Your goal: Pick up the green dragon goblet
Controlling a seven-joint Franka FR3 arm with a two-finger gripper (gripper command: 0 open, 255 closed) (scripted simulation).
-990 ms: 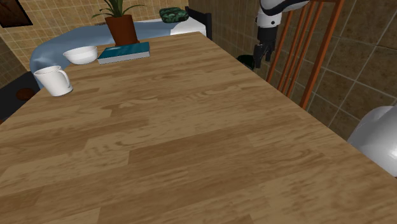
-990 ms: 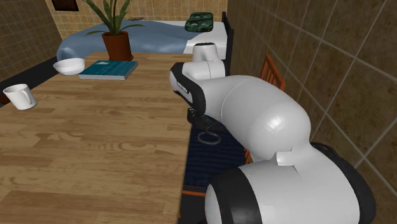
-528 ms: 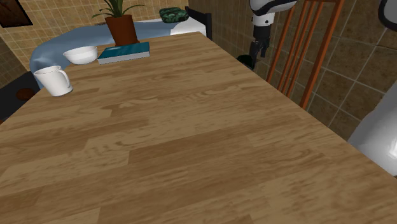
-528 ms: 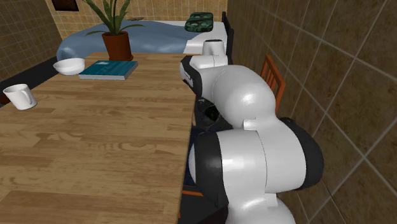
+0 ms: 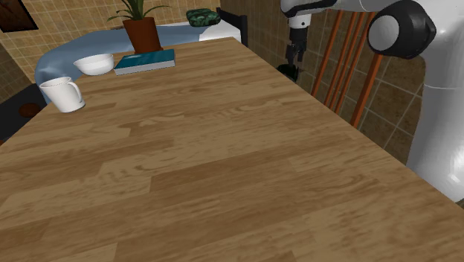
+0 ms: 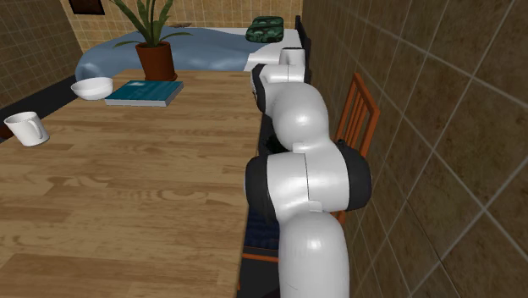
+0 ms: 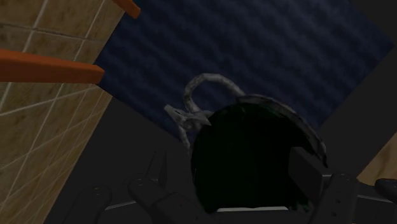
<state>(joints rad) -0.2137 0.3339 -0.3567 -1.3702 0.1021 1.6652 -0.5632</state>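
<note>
Green-grey at the rim and dark within, the goblet (image 7: 254, 146) stands upright on the blue seat (image 7: 267, 44) of a chair drawn up beside the bench (image 5: 223, 164), not on the bench itself. The hand (image 7: 230, 164) hangs just above it, looking down into the bowl. Its fingers (image 7: 309, 170) are apart with the bowl between them. One looks close to the rim and the other stands clear, so nothing is gripped yet.

The step, I judge, is the last descent and the close. To do it well, go straight down until the fingers are below the rim. Keep the looped handle (image 7: 198, 89) out from under either finger, and centre the bowl so both sides meet it together. Then close firmly. Lift straight up, clear of the orange rails (image 7: 44, 67) and the bench edge.
</note>
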